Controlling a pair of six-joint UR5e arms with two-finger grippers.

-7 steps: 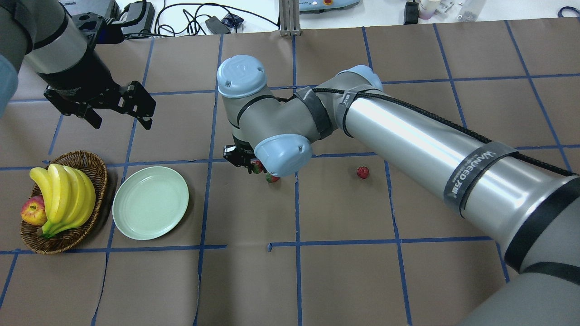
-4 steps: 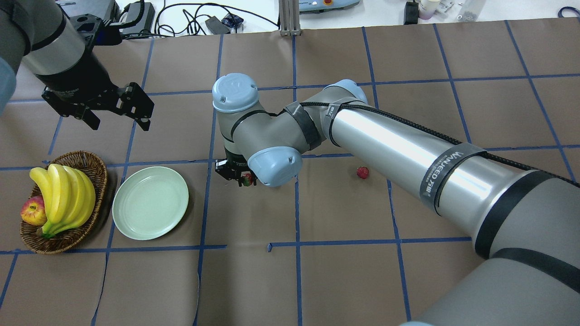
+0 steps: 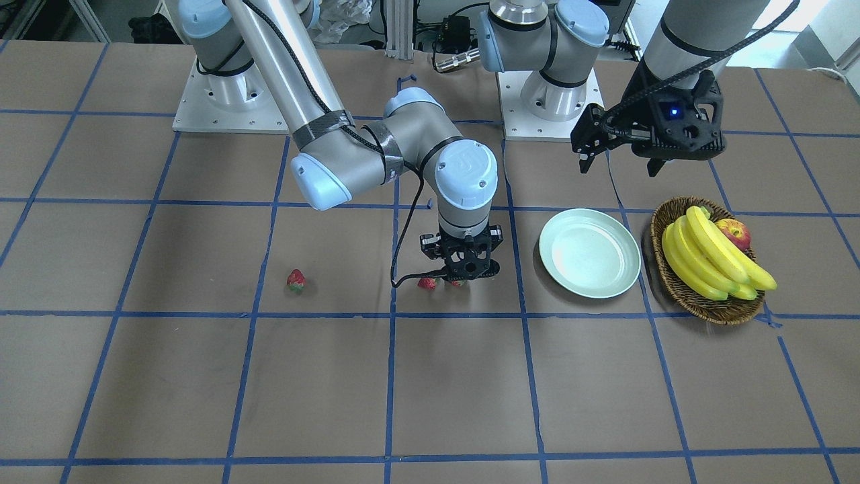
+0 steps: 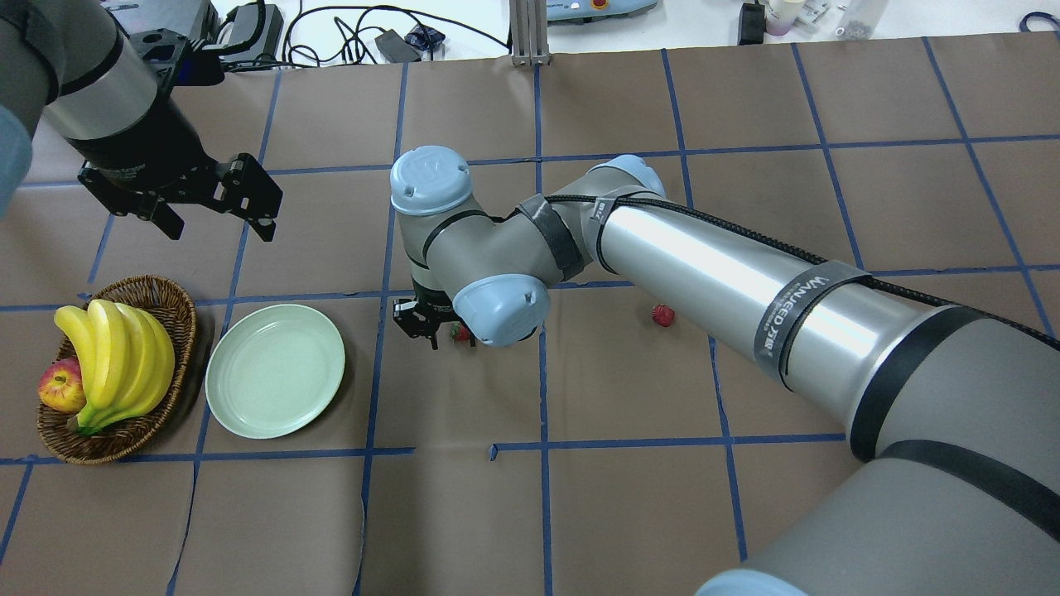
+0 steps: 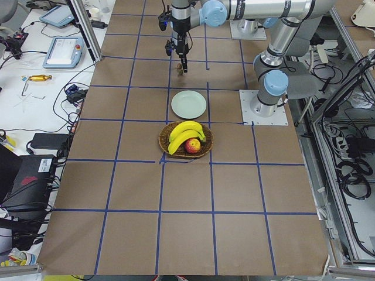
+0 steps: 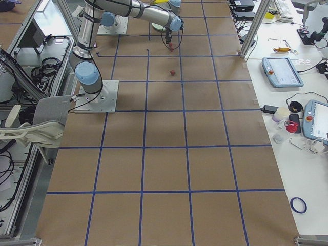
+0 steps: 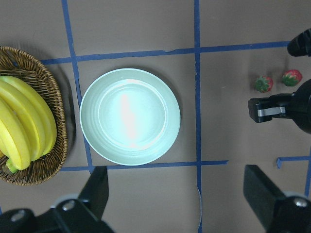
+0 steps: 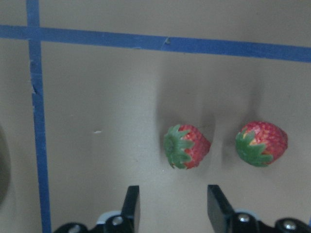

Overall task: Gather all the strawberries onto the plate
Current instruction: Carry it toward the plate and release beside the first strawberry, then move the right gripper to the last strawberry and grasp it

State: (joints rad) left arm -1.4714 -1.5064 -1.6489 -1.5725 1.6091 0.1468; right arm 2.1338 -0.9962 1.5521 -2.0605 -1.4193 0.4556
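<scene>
Two strawberries point(image 8: 187, 145) point(image 8: 261, 143) lie side by side on the brown table in the right wrist view. My right gripper point(image 8: 172, 194) hangs over them, open and holding nothing. From the front they show as one strawberry point(image 3: 426, 283) and another point(image 3: 456, 284) just under that gripper point(image 3: 463, 272). A third strawberry point(image 4: 662, 314) lies alone further right in the overhead view. The pale green plate point(image 4: 275, 370) sits bare, left of the right gripper point(image 4: 421, 329). My left gripper point(image 4: 221, 228) hovers open above and behind the plate point(image 7: 129, 115).
A wicker basket point(image 4: 166, 298) with bananas point(image 4: 116, 356) and an apple point(image 4: 60, 387) stands just left of the plate. The right arm's elbow and forearm point(image 4: 712, 273) stretch over the table's middle. Cables and devices lie beyond the far edge.
My right wrist and gripper have moved down, toward the table. The strawberry seen at its fingers has come down too and now lies on the table. The left gripper has barely moved.
</scene>
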